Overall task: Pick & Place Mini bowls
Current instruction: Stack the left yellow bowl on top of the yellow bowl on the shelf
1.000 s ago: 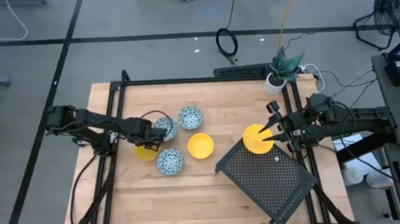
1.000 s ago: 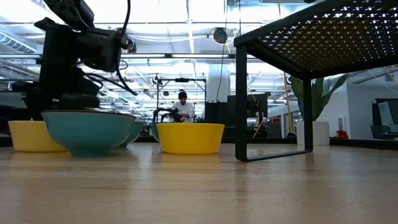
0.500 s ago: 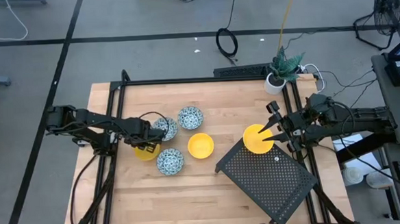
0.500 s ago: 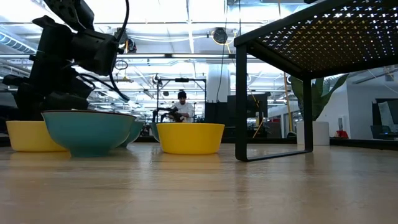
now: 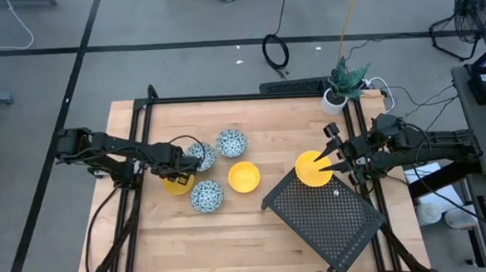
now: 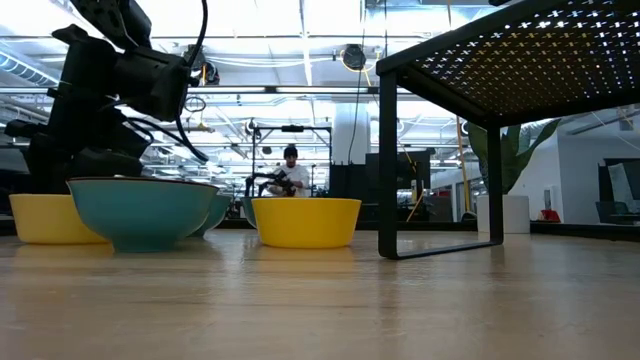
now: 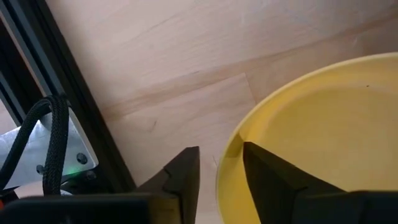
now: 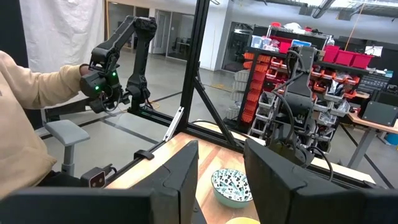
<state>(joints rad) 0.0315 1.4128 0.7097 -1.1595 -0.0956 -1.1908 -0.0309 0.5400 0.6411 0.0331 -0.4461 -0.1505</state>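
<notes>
On the wooden table (image 5: 256, 235) stand three blue-and-white mini bowls (image 5: 201, 155) (image 5: 231, 142) (image 5: 206, 196) and a yellow one (image 5: 243, 176). Another yellow bowl (image 5: 176, 186) stands at the left, with my left gripper (image 5: 180, 168) part open around its rim from above. In the low view this bowl (image 6: 40, 218) sits behind a teal bowl (image 6: 140, 212). My right gripper (image 5: 327, 158) is part open above a third yellow bowl (image 5: 311, 170), which rests on the far corner of the black perforated rack (image 5: 326, 219). My left gripper (image 7: 221, 149) has the bowl's rim (image 7: 225, 163) between its fingers, one finger (image 7: 267, 180) inside the bowl and one (image 7: 183, 180) outside. The fingers come steeply from above. The bowl stands upright on the table. My right gripper (image 8: 221, 144) reaches level from the table's right side over the bowl's right-hand rim (image 5: 326, 163). The bowl rests on the rack, its opening up. Its wrist view shows only a sliver of yellow (image 8: 239, 220) low between the fingers.
A white plant pot (image 5: 334, 100) stands at the table's far right corner. The rack fills the near right of the table. A person's sleeve (image 8: 31, 93) shows beyond the table in the right wrist view, and another person (image 6: 290, 170) stands far back.
My left gripper has tipped a little steeper over the yellow bowl at the left and then kept still. The bowl stays on the table.
</notes>
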